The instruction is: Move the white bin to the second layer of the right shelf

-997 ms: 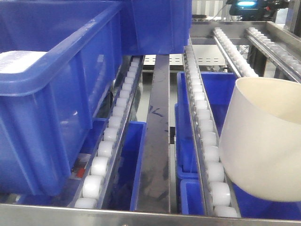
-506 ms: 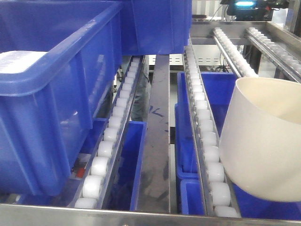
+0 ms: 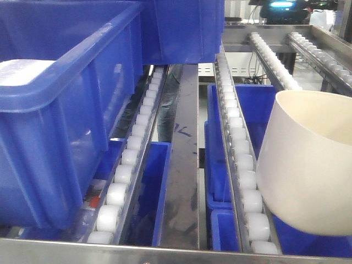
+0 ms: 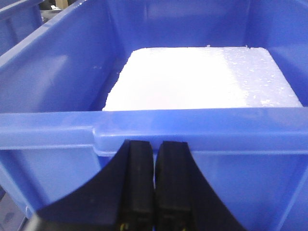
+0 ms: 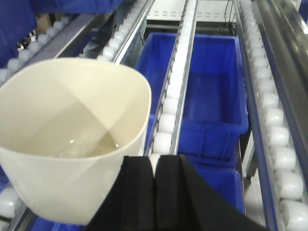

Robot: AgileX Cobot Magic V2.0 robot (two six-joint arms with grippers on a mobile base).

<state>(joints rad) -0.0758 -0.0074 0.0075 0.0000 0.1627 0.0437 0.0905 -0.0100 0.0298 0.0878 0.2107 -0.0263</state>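
Observation:
The white bin sits tilted at the right of the rack, its left side against a lane of white rollers of the right shelf. In the right wrist view the bin fills the left, mouth up and empty. My right gripper is shut, its black fingers pressed together just outside the bin's near right corner, with no wall between them. My left gripper is shut and empty, right in front of the rim of a large blue crate.
The large blue crate holds a white foam block and sits on the left roller lanes. A second blue crate stands behind it. More blue crates lie on the level below. A flat steel rail runs up the middle.
The bin and my left gripper stay where they were; my right gripper has moved down. A figure behind the rack also shifts.

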